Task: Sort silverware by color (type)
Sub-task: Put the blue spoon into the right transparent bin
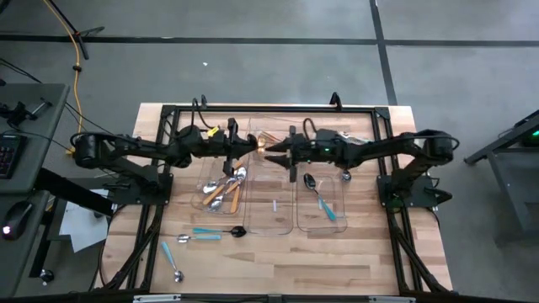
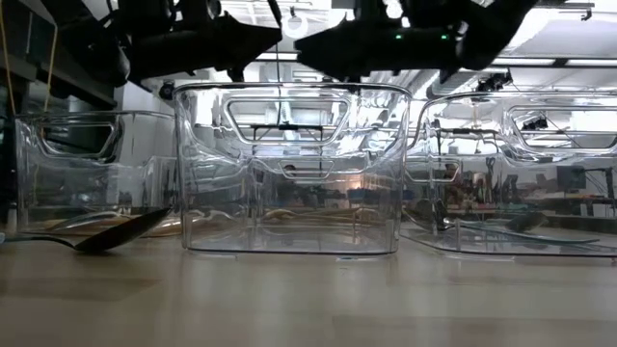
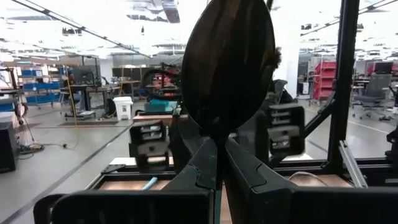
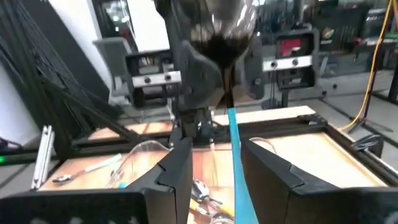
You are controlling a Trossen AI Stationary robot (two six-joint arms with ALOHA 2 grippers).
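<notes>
On the wooden tabletop point(image 1: 278, 261), toward its far edge, both grippers meet above the clear plastic trays point(image 1: 271, 210). The left gripper point(image 3: 219, 163) pinches a dark teal-handled spoon point(image 3: 229, 65); the right gripper point(image 4: 214, 163), parted, brackets its handle, seemingly for a handover.

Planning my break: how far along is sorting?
Done: orange-handled cutlery in the left clear tray, one blue-handled spoon in the right tray. In hand: left gripper shut on another blue-handled spoon, handle inside the open right gripper. Left: several blue-handled pieces on the wooden table.
</notes>
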